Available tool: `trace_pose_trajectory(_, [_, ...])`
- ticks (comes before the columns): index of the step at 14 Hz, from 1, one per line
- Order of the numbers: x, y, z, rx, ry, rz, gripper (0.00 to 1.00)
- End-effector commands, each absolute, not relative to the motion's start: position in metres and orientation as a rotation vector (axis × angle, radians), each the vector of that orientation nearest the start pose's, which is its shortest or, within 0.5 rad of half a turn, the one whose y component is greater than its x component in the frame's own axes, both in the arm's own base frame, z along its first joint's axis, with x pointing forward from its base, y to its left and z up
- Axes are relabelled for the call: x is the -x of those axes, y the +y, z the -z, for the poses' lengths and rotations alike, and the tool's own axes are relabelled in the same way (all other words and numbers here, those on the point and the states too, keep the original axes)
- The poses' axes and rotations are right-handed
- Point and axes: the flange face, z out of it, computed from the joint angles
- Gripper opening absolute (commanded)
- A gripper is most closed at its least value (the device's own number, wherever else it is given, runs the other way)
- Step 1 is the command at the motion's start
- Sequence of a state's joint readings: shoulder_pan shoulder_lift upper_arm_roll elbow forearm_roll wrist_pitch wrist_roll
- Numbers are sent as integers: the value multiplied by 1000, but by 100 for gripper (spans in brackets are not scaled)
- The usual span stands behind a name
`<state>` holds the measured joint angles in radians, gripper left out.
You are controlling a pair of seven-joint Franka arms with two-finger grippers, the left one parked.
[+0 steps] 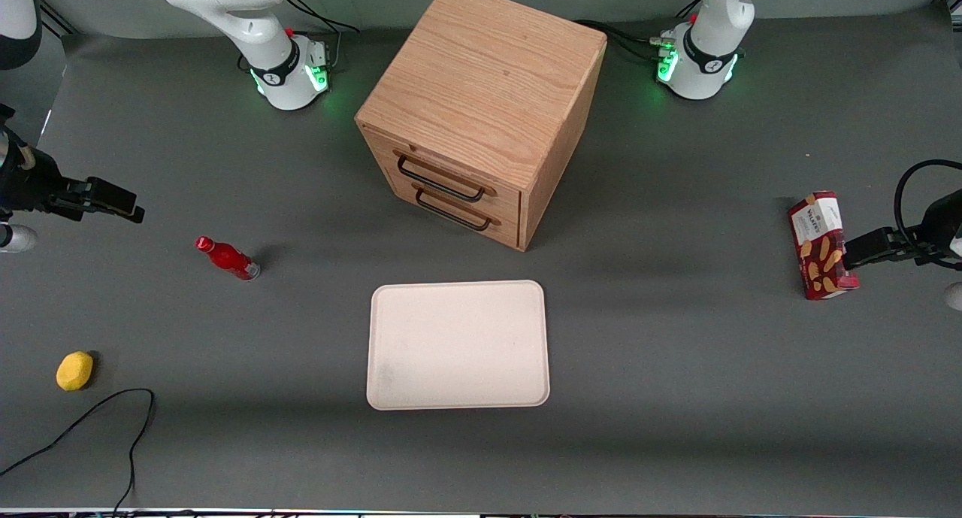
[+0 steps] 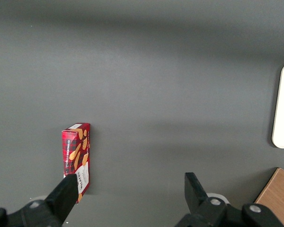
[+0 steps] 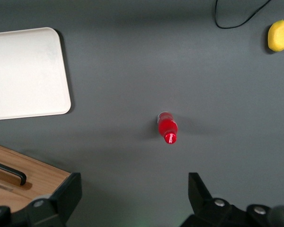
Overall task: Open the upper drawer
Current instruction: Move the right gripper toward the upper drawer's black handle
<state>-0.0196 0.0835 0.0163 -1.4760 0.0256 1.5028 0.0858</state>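
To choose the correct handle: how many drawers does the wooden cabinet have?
2. The upper drawer sits directly above the lower drawer; both look shut. The gripper hangs open, toward the working arm's end of the table.

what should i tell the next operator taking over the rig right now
Hand: open, holding nothing, high over the table toward the working arm's end, above the red bottle, well clear of the cabinet.
Upper drawer: shut, flush with the cabinet front, its black handle untouched; the lower drawer is shut too.
Done: nothing yet.
Left: bring the hand to the upper handle, grip it, pull the drawer out.
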Motion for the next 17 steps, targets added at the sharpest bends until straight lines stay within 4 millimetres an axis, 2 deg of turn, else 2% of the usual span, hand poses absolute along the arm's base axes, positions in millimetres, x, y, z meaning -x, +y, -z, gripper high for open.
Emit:
trace_pose_trajectory(1, [-566,7,-625,3131,156,-99,100])
trace_pose_trajectory(3, [-571,7,-625,3126,150,-88,100])
trace_pose_trajectory(5, [-594,24,-622,3112,106,-63,100])
trace_pose_trajectory(7, [-615,72,-616,3098,-29,-44,100])
trace_pose_trajectory(8, [-617,102,-614,3087,-113,-43,100])
trace_pose_trajectory(12, [-602,211,-608,2996,-425,-25,100])
trace_pose_trajectory(13, [-593,238,-606,2964,-562,-29,100])
trace_pose_trajectory(14, [-588,261,-598,2924,-787,-36,100])
trace_pose_trajectory(16, [-579,298,-575,2759,-1227,-74,100])
trace_pose_trajectory(17, [-573,312,-566,2689,-1347,-95,100])
